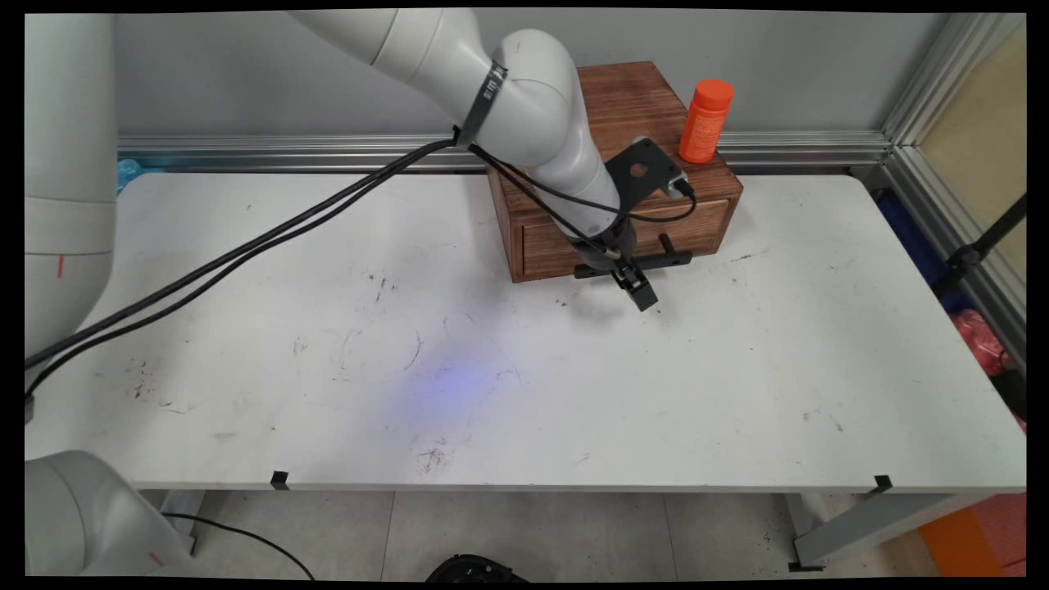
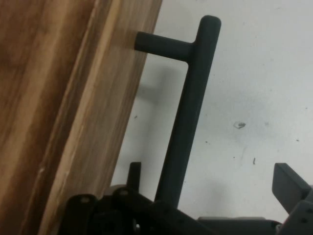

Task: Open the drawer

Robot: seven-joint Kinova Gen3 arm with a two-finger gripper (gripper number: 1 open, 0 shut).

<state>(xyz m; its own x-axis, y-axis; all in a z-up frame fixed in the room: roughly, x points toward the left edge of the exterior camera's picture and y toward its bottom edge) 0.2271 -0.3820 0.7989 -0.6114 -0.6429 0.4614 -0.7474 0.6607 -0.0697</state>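
**Gripper at the drawer handle**

A white table [image 1: 737, 369] carries a wooden drawer box [image 1: 631, 115] near its far edge, with an orange bottle [image 1: 706, 120] upright on top. The black handle [image 2: 188, 117] stands off the drawer front [image 2: 58, 98]. The gripper [image 1: 635, 283] hangs at it — fingers spread, bar between them, nothing clamped.

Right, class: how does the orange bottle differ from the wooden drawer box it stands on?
The orange bottle is small, round and bright; the wooden drawer box is large, square-edged and brown. The bottle stands on the box's top; the box rests on the white table. Only the box has a black bar handle. Both stand upright.
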